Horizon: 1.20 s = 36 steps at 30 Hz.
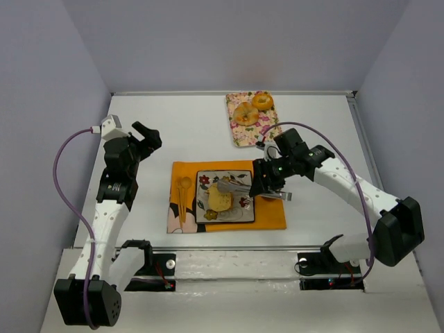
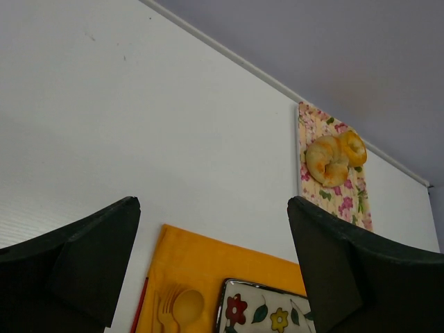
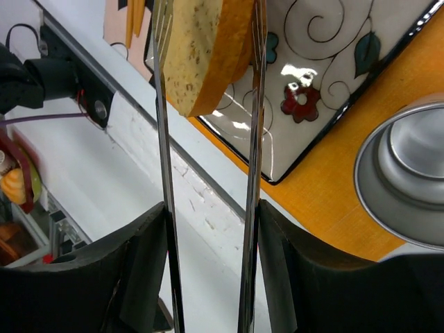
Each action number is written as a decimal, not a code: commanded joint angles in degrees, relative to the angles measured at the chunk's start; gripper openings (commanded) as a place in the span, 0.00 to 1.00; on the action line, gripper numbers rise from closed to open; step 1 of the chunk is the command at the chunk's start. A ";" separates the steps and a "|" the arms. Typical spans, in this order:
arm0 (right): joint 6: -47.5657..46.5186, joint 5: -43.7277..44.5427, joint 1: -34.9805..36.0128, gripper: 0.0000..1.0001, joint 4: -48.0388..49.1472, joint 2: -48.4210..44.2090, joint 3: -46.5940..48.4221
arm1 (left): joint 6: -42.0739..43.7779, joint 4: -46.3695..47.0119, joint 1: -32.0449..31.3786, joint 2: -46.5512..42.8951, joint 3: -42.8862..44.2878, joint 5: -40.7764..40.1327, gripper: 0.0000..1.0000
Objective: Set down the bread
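My right gripper (image 1: 263, 182) is shut on a pair of metal tongs (image 1: 236, 186). The tongs (image 3: 253, 125) pinch one tan, speckled bread slice (image 3: 201, 55) with a darker crust. The slice (image 1: 220, 200) is over the flower-patterned plate (image 1: 207, 179), near its middle; I cannot tell whether it touches the plate (image 3: 333, 90). My right gripper (image 3: 211, 229) grips the tongs' two arms between its black fingers. My left gripper (image 1: 147, 135) is open and empty, raised at the far left of the table. In its wrist view the left gripper (image 2: 211, 257) looks across the table.
The plate sits on an orange napkin (image 1: 270, 215) with an orange spoon and fork (image 1: 183, 189) at its left. A metal bowl (image 3: 409, 180) stands on the napkin beside the plate. Two golden ring pastries (image 1: 246, 112) lie on a floral tray (image 1: 243, 135) at the back.
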 commanded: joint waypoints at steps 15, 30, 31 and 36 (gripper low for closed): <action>7.08 32.71 -3.21 0.52 1.27 -4.04 10.07 | 0.01 2.54 0.21 -1.13 -0.38 0.85 0.99; 11.57 54.26 -31.43 0.53 14.37 15.89 6.20 | 0.27 2.18 0.21 -1.74 -0.38 -0.20 0.99; 11.40 54.96 -32.22 0.53 14.89 19.39 6.47 | 0.27 2.36 0.21 -1.83 -0.38 -0.20 0.99; 9.38 56.72 -34.07 0.67 15.34 25.49 9.45 | 0.36 2.36 0.21 -1.66 -0.38 -0.64 0.99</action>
